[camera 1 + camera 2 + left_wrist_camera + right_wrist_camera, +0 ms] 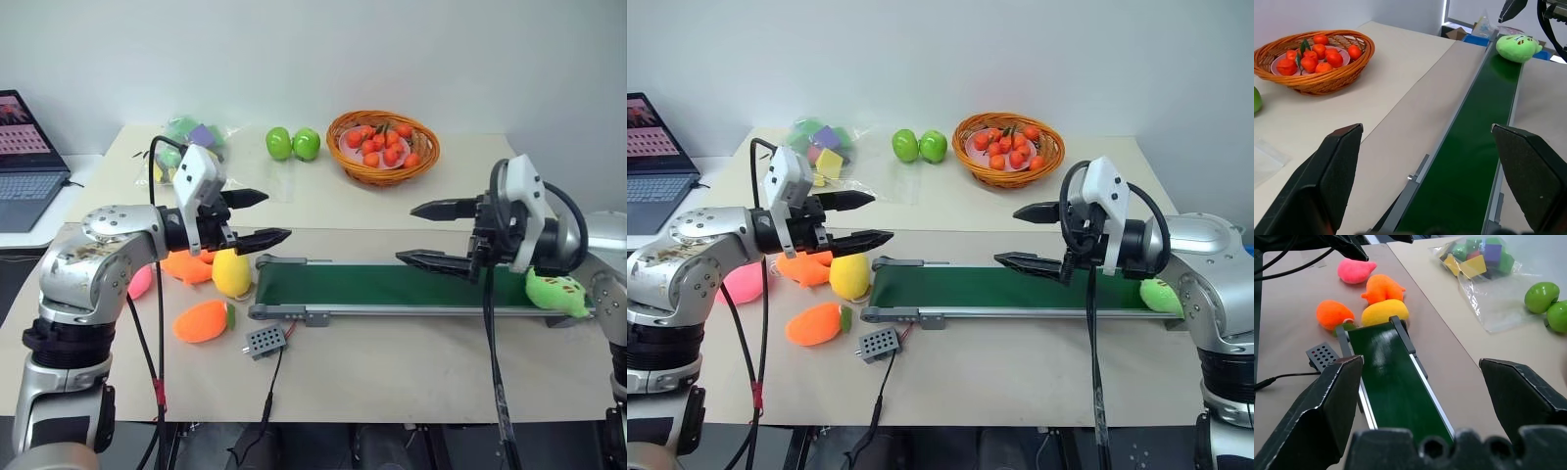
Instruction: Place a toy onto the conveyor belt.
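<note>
We find the lime-green toy [555,293] lying on the right end of the conveyor belt [392,286], touched by neither gripper. The left gripper [257,217] hangs above the belt's left end with its 2 fingers spread wide and empty, and the right gripper [429,234] hangs over the belt's right half, likewise released and empty. Orange, yellow and pink plush toys [201,320] lie just off the belt's left end.

Silver-grey metal arms with scuffed rounded joints, white wrist housings, looping black cables; left gripper [253,217] and right gripper [431,233], tapered black fingers.
</note>
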Tool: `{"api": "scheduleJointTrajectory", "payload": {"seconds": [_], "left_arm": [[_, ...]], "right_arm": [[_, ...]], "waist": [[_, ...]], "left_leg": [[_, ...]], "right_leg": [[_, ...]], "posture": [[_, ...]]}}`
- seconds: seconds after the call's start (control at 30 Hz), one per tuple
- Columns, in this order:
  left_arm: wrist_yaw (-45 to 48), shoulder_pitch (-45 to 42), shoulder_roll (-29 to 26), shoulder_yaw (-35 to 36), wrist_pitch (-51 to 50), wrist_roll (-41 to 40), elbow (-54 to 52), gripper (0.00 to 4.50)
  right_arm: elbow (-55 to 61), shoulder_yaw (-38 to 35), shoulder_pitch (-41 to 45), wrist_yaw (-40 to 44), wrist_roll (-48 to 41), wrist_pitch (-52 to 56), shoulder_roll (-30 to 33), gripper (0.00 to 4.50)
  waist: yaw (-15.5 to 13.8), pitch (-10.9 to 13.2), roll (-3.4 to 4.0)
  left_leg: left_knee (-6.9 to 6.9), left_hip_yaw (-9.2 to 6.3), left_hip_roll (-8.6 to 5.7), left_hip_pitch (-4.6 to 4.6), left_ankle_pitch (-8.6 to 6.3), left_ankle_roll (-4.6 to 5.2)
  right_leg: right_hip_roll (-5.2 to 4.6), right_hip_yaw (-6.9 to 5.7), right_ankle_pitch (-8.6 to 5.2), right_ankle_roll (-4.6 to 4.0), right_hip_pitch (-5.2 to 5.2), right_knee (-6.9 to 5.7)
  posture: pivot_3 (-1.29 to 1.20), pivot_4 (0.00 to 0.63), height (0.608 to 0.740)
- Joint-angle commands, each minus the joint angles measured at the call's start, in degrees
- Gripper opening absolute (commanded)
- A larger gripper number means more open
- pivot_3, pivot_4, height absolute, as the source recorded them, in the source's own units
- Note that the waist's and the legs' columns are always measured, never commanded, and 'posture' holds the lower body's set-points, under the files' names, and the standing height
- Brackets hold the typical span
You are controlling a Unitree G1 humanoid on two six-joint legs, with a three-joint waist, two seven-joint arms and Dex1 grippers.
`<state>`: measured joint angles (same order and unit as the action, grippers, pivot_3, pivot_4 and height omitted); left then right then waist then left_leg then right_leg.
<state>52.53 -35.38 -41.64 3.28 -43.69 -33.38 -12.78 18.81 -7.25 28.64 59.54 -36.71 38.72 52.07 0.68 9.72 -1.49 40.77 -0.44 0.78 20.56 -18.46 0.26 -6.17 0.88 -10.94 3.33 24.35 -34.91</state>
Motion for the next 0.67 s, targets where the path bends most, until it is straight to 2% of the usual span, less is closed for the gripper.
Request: {"api": "scheduleJointTrajectory", "payload": {"seconds": [0.03,0.67], "left_arm": [[0.5,-0.7,-0.8,1.4,1.5,-0.5,-1.7,4.48],[0.5,-0.1,-1.6,1.8,0.9,-0.8,-2.0,4.48]], "right_arm": [[0.9,-1.1,1.1,-0.1,-0.1,-1.4,0.2,4.5],[0.2,-0.4,1.9,0.1,0.3,-1.8,-0.2,4.5]], "waist": [[0.0,0.0,0.0],[0.0,0.0,0.0]], "left_leg": [[0.0,0.0,0.0,0.0,0.0,0.0],[0.0,0.0,0.0,0.0,0.0,0.0]], "right_leg": [[0.0,0.0,0.0,0.0,0.0,0.0],[0.0,0.0,0.0,0.0,0.0,0.0]], "posture": [[0.0,0.15,0.738],[0.0,0.15,0.738]]}}
